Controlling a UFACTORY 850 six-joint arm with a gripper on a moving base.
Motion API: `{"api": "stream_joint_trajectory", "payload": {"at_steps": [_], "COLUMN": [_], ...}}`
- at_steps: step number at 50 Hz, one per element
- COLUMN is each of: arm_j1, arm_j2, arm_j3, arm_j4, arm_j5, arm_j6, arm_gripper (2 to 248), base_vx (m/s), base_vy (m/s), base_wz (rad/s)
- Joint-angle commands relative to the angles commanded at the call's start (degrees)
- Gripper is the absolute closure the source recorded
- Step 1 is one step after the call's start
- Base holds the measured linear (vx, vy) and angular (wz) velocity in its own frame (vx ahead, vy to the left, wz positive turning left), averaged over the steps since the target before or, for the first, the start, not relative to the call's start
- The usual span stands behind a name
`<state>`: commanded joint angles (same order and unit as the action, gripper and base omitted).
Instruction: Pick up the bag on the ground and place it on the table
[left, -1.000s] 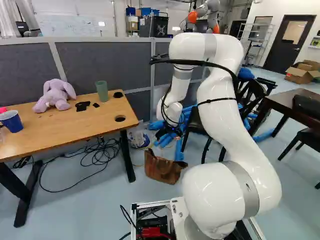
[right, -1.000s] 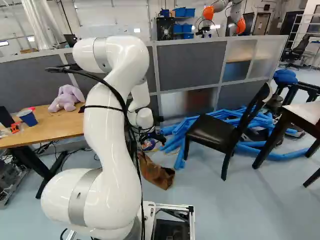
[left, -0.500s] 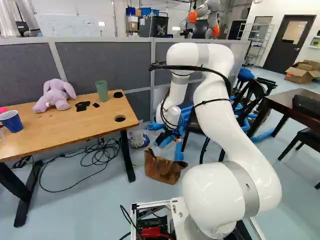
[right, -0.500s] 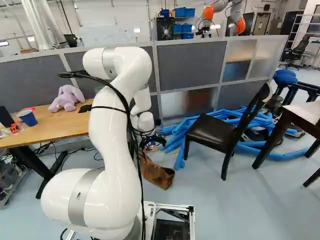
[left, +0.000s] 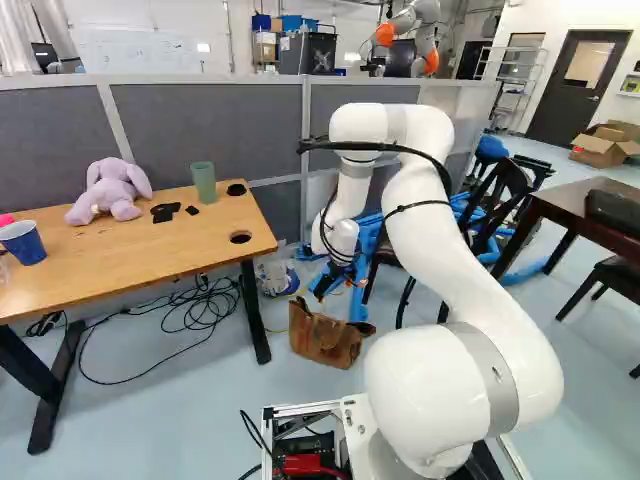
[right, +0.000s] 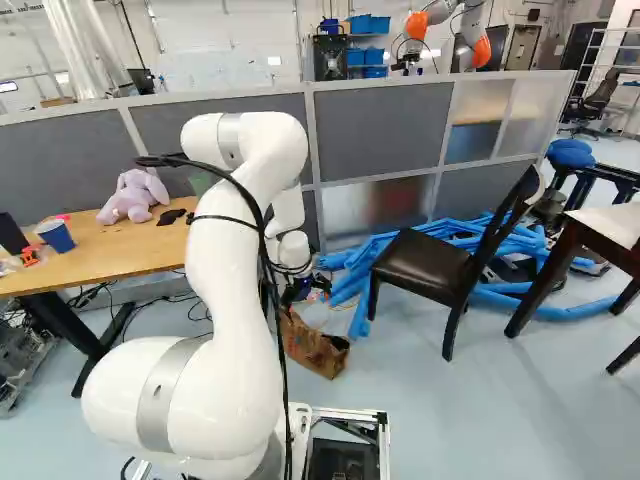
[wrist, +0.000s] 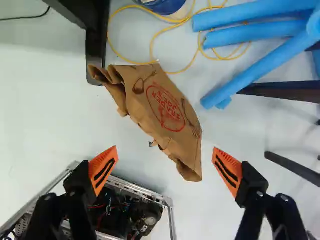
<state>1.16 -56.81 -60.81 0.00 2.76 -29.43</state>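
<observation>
The black two-fingered gripper (left: 328, 281) is hanging at the end of the white robot arm (left: 480, 270), appearing just above the bag in both base views. In the wrist view its fingers are standing wide apart, released, their orange pads (wrist: 104, 169) facing each other and holding nothing. The crumpled brown paper bag with red print (wrist: 165, 107) is lying on the pale floor ahead of the gripper, its nearer end pointing toward the gap between the fingers. Its far end is lying by the foot of a black table leg (wrist: 95, 45); whether they are touching is unclear. A thin yellow cord (wrist: 177, 21) is looping beyond the bag, and long blue foam tubes (wrist: 250, 14) are lying near it. The metal-framed moving base (wrist: 167, 200) is showing beside one finger. To the left of the bag in the left base view, the light wooden table (left: 130, 250) is bearing a lilac plush rabbit (left: 112, 192), a green cup (left: 204, 182) and a blue cup (left: 22, 243). A black chair (right: 430, 265) is standing right of the bag in the right base view. Grey partition panels (right: 385, 125) are running behind, and another robot, white with orange parts (left: 428, 15), is standing beyond them.
</observation>
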Motion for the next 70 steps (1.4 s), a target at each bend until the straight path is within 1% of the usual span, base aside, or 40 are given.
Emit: {"api": "stream_joint_trajectory", "payload": {"at_steps": [32, 34, 38, 43, 70], "arm_j1": [0.00, 0.00, 0.00, 0.00, 0.00], "arm_j2": [-7.13, -7.58, -8.46, -9.56, -15.50], "arm_j3": [-5.20, -5.54, -6.22, -7.07, -11.85], "arm_j4": [0.00, 0.00, 0.00, 0.00, 0.00], "arm_j5": [0.00, 0.00, 0.00, 0.00, 0.00], "arm_j6": [-19.27, -20.13, -21.04, -21.46, -21.62], "arm_gripper": [3, 3, 3, 3, 3], "base_vx": [0.000, 0.000, 0.000, 0.000, 0.000], "base_vy": [0.000, 0.000, 0.000, 0.000, 0.000], "base_wz": [0.000, 0.000, 0.000, 0.000, 0.000]}}
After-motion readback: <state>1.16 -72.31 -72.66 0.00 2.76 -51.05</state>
